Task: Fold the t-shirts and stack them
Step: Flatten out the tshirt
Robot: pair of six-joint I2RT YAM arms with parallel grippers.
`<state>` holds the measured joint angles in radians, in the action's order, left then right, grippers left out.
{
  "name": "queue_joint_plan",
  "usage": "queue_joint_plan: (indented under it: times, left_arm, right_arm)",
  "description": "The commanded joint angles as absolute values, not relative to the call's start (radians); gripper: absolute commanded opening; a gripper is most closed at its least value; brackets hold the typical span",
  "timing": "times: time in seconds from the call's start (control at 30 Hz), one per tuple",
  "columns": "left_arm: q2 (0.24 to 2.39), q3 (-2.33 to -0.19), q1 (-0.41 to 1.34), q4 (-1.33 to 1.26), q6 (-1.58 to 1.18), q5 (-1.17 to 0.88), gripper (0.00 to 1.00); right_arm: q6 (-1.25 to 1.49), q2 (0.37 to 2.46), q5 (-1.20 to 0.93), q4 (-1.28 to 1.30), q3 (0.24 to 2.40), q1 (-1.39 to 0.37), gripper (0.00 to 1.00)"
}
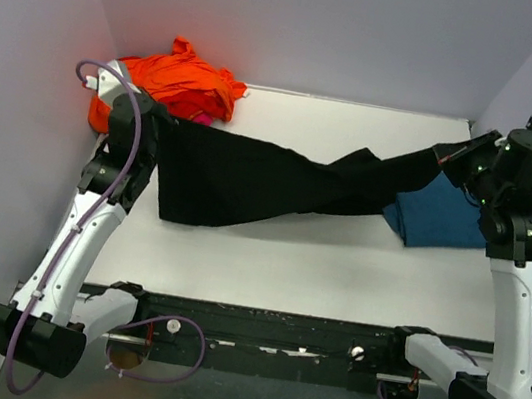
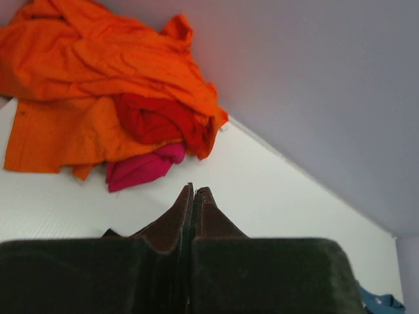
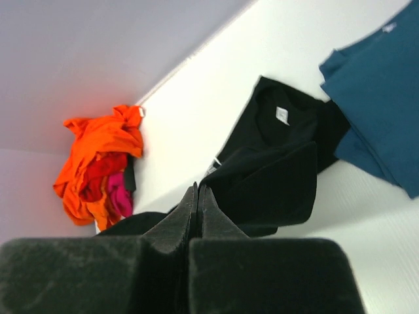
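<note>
1. Table (image 1: 336, 271): white, biggest item you see. All four tees lie on it or hang over it.
2. Black tee (image 1: 239, 180): strung across the table btwn both grippers, w/ one twist near mid-span. The L part hangs wide and its lower edge looks to reach the table. The R part narrows to a band running up to the R gripper. In your R wrist view the collar shows w/ a white neck label (image 3: 281, 114), just beside the teal tee.
3. Teal tee (image 1: 440, 217): far R side of the table, lying flat in layers. Its back-L corner sits under the black tee's R end.
4. Orange tee (image 1: 178, 84): crumpled heap in the back-L corner, up against the wall (image 1: 304, 23).
5. Magenta tee (image 2: 141, 167): small bunch poking out from under the front of the orange heap. A dark red fold (image 2: 157, 121) sits just above it; you can't tell if that's a separate garment.
6. L gripper (image 2: 196, 190): jaws pressed together, clamped on the black tee's L edge. It's held off the table, near the orange heap.
7. R gripper (image 3: 198, 188): jaws together, clamped on the black tee's R end, raised near the teal tee's back edge.
</note>
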<state>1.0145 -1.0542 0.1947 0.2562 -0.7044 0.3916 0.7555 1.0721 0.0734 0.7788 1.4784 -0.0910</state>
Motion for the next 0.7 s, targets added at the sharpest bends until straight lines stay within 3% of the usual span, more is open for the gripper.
queue_joint_plan:
  times: [0.0,0.13,0.4,0.67]
  left_arm:
    - [1.017,-1.288,0.192,0.359,-0.657,0.488,0.0]
    - [0.996,-1.422,0.192,0.422,-0.646,0.523,0.0]
    - [0.985,-1.476,0.192,0.396,-0.66,0.571,0.0]
    - [1.328,-1.571,0.19,0.298,-0.741,0.532,0.0]
  right_arm:
    - [0.707,1.048,0.046,0.824,1.664,-0.086,0.01]
    - [0.69,0.997,0.018,0.827,1.79,-0.084,0.01]
    - [0.664,1.015,0.025,0.842,2.026,-0.084,0.01]
    - [0.709,1.317,0.066,0.755,2.04,-0.084,0.01]
